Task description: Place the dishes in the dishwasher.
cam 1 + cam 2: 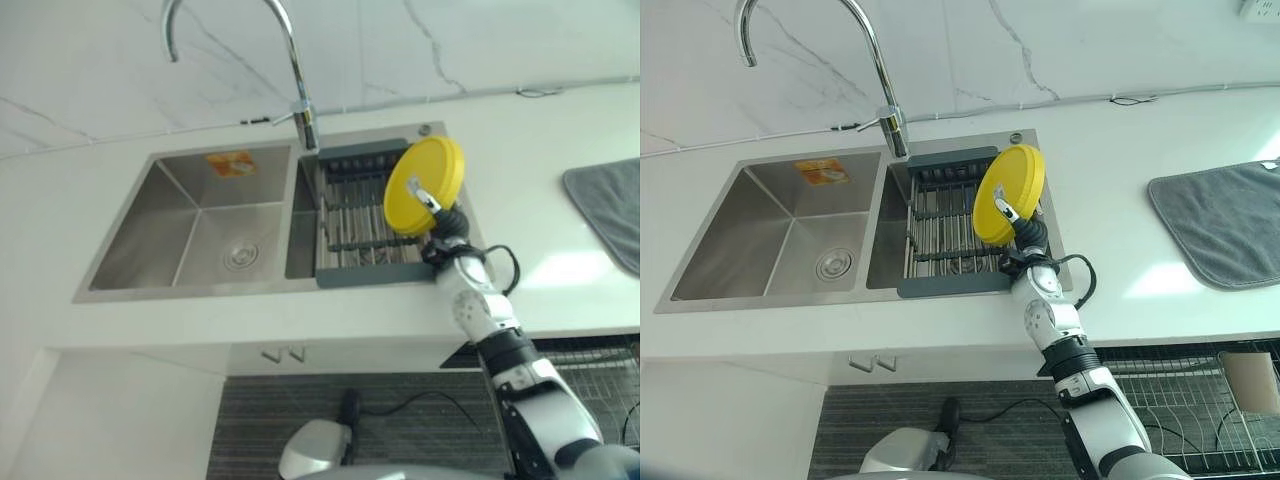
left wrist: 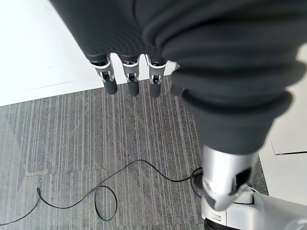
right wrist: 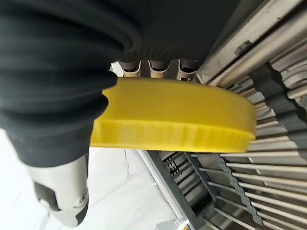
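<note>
1 yellow plate point(image 1: 1009, 193) is at the drying rack point(image 1: 952, 228), not yet gripped by my open right hand point(image 1: 1024, 230), with the thumb across its near face and the fingers point(image 3: 158, 67) behind it. I see it tilted on edge at the right end of the rack, which sits in the right basin of the steel sink point(image 1: 780, 225). To the far left of the plate stands the tap point(image 1: 883, 100). On the counter well to the right lies a grey mat point(image 1: 1220, 220). My left hand point(image 2: 127, 76) hangs over the striped floor, fingers straight and holding nothing.
</note>
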Tool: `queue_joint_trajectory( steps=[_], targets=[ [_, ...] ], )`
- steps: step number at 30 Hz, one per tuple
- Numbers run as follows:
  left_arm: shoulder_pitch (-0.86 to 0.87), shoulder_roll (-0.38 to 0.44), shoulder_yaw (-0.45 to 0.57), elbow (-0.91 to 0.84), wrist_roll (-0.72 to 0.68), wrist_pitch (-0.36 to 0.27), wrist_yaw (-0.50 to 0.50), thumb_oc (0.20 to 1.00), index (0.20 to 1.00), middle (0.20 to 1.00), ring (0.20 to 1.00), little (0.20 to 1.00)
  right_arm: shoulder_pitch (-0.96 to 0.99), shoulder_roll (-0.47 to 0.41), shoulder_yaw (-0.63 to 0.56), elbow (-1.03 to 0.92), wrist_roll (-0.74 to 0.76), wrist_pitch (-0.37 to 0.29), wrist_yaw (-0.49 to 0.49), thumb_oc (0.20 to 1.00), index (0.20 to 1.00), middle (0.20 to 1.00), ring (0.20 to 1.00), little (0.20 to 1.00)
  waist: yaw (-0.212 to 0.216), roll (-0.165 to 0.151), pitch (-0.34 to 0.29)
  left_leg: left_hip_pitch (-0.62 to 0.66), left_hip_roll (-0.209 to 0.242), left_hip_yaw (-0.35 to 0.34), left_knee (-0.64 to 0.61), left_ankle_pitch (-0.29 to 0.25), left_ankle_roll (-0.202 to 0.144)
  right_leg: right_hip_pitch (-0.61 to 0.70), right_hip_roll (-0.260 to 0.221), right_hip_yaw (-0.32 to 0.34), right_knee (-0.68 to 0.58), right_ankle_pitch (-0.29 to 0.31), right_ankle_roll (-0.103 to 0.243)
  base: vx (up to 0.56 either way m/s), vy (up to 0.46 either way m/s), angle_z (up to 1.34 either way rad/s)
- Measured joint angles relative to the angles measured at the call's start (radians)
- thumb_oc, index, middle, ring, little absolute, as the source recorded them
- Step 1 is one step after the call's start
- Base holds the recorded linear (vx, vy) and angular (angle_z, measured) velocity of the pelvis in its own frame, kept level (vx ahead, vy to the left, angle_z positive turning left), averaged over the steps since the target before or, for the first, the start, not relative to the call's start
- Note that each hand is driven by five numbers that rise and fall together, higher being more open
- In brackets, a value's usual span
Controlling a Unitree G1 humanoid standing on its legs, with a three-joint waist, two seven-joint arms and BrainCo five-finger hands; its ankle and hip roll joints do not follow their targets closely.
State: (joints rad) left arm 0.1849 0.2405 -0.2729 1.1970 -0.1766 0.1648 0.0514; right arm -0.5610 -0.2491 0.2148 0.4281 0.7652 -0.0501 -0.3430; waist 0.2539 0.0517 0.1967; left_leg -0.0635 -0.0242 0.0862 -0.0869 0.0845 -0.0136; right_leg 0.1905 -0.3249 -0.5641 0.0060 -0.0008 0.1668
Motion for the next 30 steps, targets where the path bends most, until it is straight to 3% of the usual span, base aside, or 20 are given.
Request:
queue_joint_trajectory(
  steps=[15, 16, 17, 18, 23, 30],
  targets=[
    [-0.019, 0.02, -0.001, -0.004, 0.001, 0.013, -0.001, 1.0, 1.0, 1.0, 1.0, 1.0, -0.064, -0.033, 0.005, 0.124, -0.076, 0.016, -0.047, 1.0, 1.0, 1.0, 1.0, 1.0, 0.012, -0.008, -0.005, 0.03, -0.003, -0.021, -0.001, 0.005, 0.009, 0.049, 0.0, -0.022, 0.012, 0.0, 0.0, 0.0, -0.007, 0.07],
    [-0.019, 0.022, -0.001, -0.004, 0.001, 0.013, -0.002, 1.0, 1.0, 1.0, 1.0, 1.0, -0.063, -0.033, 0.005, 0.126, -0.079, 0.021, -0.047, 0.485, 0.485, 0.485, 0.485, 0.485, 0.013, -0.013, -0.008, 0.03, -0.003, -0.022, 0.0, 0.005, 0.01, 0.049, 0.0, -0.022, 0.012, 0.0, 0.0, 0.0, 0.0, 0.0],
    [-0.02, 0.024, -0.001, -0.006, 0.001, 0.021, -0.007, 1.0, 1.0, 1.0, 1.0, 1.0, -0.064, -0.034, 0.004, 0.14, -0.094, 0.026, -0.048, 0.282, 0.282, 0.282, 0.282, 0.282, 0.014, -0.02, -0.014, 0.03, -0.003, -0.023, 0.0, 0.005, 0.01, 0.049, 0.0, -0.022, 0.012, 0.0, 0.0, 0.0, 0.0, 0.0],
    [-0.02, 0.026, -0.001, -0.006, 0.001, 0.022, -0.007, 1.0, 1.0, 1.0, 1.0, 1.0, -0.064, -0.034, 0.004, 0.148, -0.098, 0.027, -0.049, 0.2, 0.2, 0.2, 0.2, 0.2, 0.015, -0.022, -0.016, 0.03, -0.003, -0.023, -0.001, 0.005, 0.01, 0.049, 0.0, -0.022, 0.012, 0.0, 0.0, 0.0, 0.0, 0.0],
    [-0.02, 0.03, -0.003, -0.014, 0.001, 0.031, -0.012, 1.0, 1.0, 1.0, 1.0, 1.0, -0.086, -0.051, 0.012, 0.161, -0.148, 0.066, -0.064, 0.2, 0.2, 0.2, 0.2, 0.2, 0.026, -0.023, -0.018, 0.028, -0.002, -0.021, -0.001, 0.007, 0.009, 0.049, 0.001, -0.022, 0.011, -0.001, 0.0, -0.01, 0.01, 0.02],
    [-0.02, 0.031, -0.003, -0.019, 0.002, 0.036, -0.014, 1.0, 1.0, 1.0, 1.0, 1.0, -0.094, -0.063, 0.003, 0.191, -0.154, 0.064, -0.07, 0.2, 0.2, 0.2, 0.2, 0.2, 0.026, -0.025, -0.023, 0.015, -0.003, -0.015, 0.0, 0.009, 0.013, 0.05, 0.0, -0.029, 0.013, 0.0, 0.0, -0.02, 0.021, 0.08]
  ],
)
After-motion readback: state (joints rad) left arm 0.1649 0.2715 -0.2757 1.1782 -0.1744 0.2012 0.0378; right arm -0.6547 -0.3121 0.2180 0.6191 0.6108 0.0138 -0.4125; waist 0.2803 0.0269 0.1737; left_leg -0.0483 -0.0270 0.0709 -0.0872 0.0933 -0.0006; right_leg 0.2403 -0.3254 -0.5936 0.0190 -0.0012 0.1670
